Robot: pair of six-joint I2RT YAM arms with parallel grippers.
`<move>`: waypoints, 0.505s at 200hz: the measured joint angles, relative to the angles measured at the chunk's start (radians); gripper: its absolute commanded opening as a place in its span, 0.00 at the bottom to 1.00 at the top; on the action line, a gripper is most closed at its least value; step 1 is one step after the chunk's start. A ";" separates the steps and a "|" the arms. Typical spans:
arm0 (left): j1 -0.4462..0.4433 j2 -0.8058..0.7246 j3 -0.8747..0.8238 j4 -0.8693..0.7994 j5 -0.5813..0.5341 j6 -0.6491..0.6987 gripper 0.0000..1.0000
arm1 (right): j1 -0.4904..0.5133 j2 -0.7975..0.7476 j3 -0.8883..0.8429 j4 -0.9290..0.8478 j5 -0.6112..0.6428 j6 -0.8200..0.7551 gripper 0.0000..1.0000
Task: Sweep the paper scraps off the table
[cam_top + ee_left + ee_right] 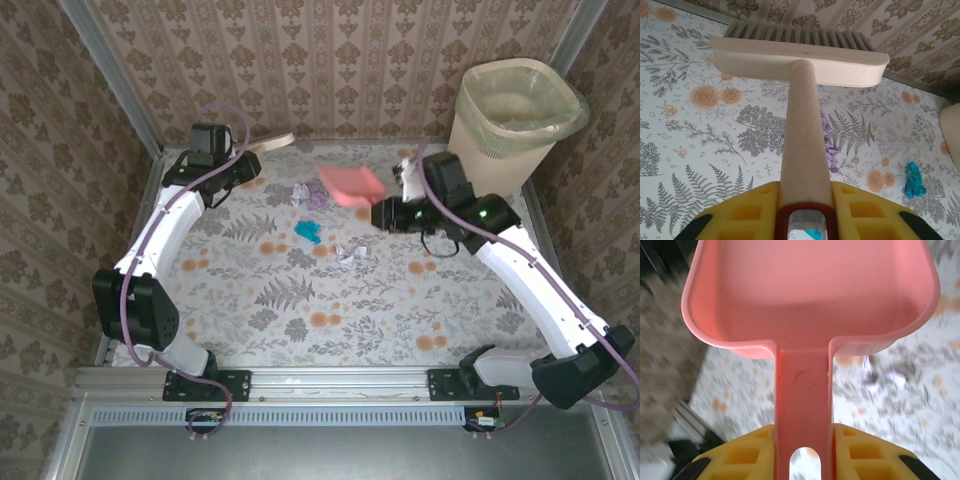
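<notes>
left wrist: left pincer clamped on brush, head beyond paper scraps for sweeping | right wrist: right pincer clamped on dustpan, likely to catch them

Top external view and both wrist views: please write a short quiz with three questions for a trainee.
1. True or false: the right claw holds the pink dustpan.
2. What does the left claw hold? A) sponge B) brush C) cloth
3. Fill in: the teal scrap lies on the ____.
Key: 1 true; 2 B; 3 table.
</notes>
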 measured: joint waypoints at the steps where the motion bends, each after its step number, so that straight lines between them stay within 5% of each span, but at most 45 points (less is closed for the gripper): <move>1: 0.000 0.000 -0.001 0.001 0.000 0.000 0.00 | 0.005 -0.003 -0.006 -0.004 0.003 -0.003 0.00; 101: -0.034 -0.011 -0.008 0.019 -0.003 -0.008 0.00 | 0.402 -0.073 -0.375 0.001 0.198 -0.087 0.00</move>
